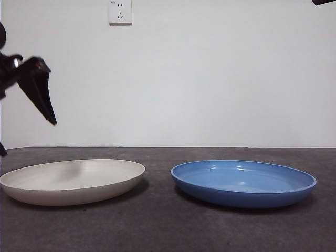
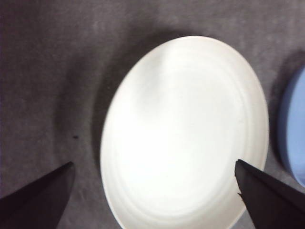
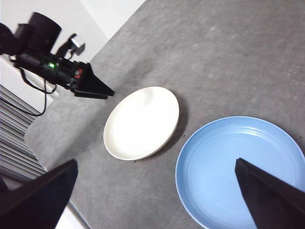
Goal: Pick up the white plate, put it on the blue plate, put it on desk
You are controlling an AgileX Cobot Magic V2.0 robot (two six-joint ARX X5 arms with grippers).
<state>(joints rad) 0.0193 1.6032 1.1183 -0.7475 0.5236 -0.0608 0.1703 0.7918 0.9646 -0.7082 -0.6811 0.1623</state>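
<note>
So there are two plates on the desk (image 1: 168, 231), one white and one blue, sitting side by side with a clear gap of bare tabletop between them. The white plate (image 1: 72, 180) is on the left in the front view and the blue plate (image 1: 243, 182) on the right. Both lie flat, right way up, and neither has anything in it.

Two grippers in total. The left gripper (image 2: 152, 198) hangs in the air over the white plate, not touching it, jaws spread wide apart, about as wide as the plate itself in its own wrist view. In the front view it shows as a black pointed tip (image 1: 38, 89) coming in from the left edge, well above the plate. The right wrist view catches it too, near the white plate's far rim.

The right gripper (image 3: 155, 191) is up high, also with jaws wide apart and holding nothing; it looks down at both plates, with the blue plate closer to it. In the front view it's only a black bit at the top right corner (image 1: 324, 2).

One wall socket (image 1: 120, 11) sits on the white wall behind.
</note>
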